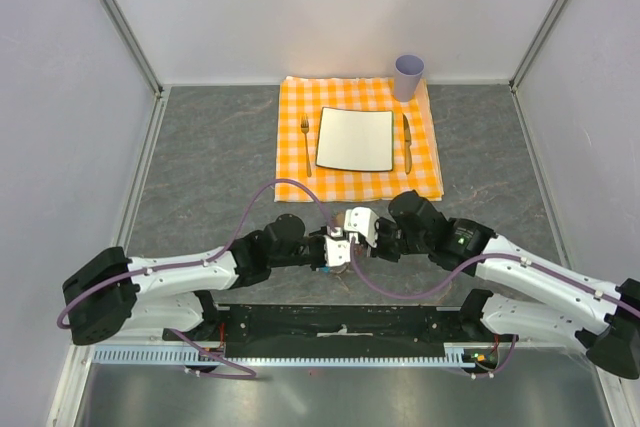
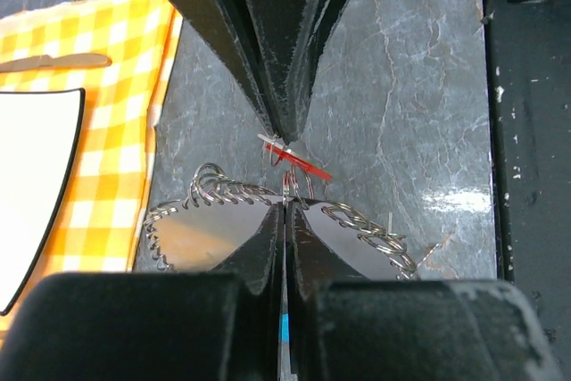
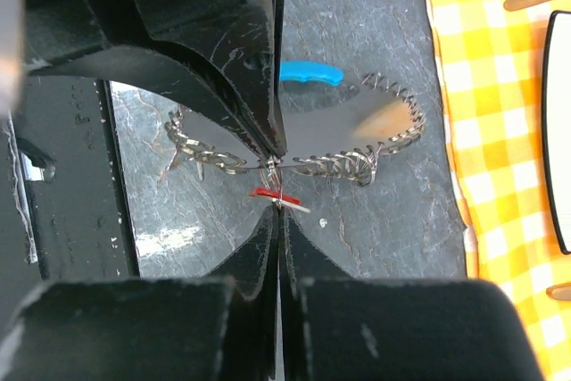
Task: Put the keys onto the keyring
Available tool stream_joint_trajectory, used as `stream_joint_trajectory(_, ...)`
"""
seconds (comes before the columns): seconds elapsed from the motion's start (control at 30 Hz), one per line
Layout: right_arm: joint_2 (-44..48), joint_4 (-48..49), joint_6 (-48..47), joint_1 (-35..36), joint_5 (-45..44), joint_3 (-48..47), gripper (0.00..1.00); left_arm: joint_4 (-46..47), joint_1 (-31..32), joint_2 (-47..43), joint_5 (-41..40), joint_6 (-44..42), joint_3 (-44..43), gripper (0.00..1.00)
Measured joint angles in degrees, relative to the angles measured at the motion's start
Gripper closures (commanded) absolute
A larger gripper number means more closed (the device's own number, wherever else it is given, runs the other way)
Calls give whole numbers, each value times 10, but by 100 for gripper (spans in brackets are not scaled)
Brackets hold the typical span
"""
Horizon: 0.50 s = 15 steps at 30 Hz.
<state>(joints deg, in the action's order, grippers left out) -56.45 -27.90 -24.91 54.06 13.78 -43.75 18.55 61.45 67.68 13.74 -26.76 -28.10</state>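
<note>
- Tiny red-headed key (image 3: 266,194): pinched at the tips of the right gripper (image 3: 278,213), jaws closed on it.
- Silvery coiled-wire keyring (image 2: 223,192): its wire clamped in the closed left gripper (image 2: 285,207), tip to tip with the right; key just beside the wire.
- Curved blue tab (image 3: 308,73): at the keyring's edge.
- Grey stone-patterned table (image 1: 200,147): beneath both, near the arm bases; orange checked cloth (image 1: 300,97) beyond.

The top camera looks down from above and behind my bases on the whole table (image 1: 200,167). My two wrist cameras sit very close and low, facing each other. Both share the keyring (image 2: 223,192), the red key (image 2: 299,162) and the checked cloth (image 2: 107,86).
</note>
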Motion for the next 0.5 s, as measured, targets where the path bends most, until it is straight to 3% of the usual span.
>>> stream_joint_trajectory(0.5,44,-33,-17,5,1,-19,100,22,6,-94,-2,0,39,98)
